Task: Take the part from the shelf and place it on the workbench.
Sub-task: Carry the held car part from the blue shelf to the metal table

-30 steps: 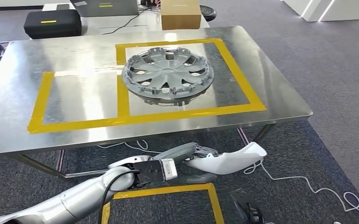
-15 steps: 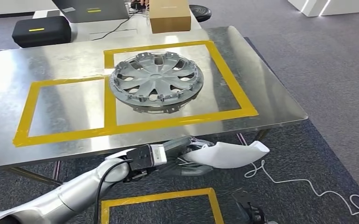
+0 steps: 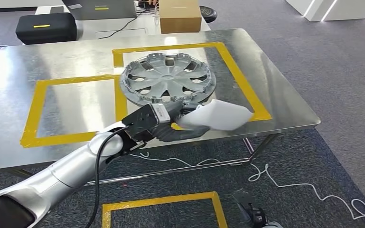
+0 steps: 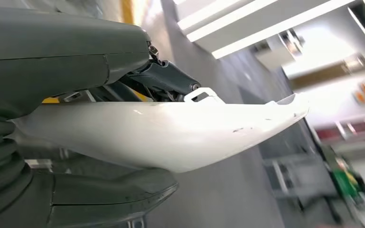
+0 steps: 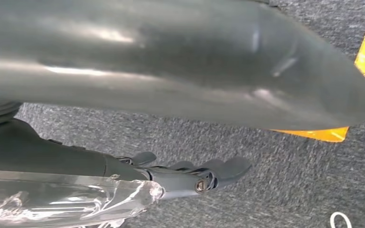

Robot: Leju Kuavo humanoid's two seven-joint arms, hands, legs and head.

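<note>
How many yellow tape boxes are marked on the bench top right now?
2. The left box holds nothing. The right box shares its middle strip and holds the hubcap. The left hand and white part cover its near edge.

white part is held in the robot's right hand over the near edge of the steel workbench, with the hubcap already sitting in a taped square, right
Not quite: the head view shows the white part gripped by the left hand, not the right. The rest holds: it is over the near edge of the steel workbench, and the hubcap already sits in a yellow taped square.
</note>
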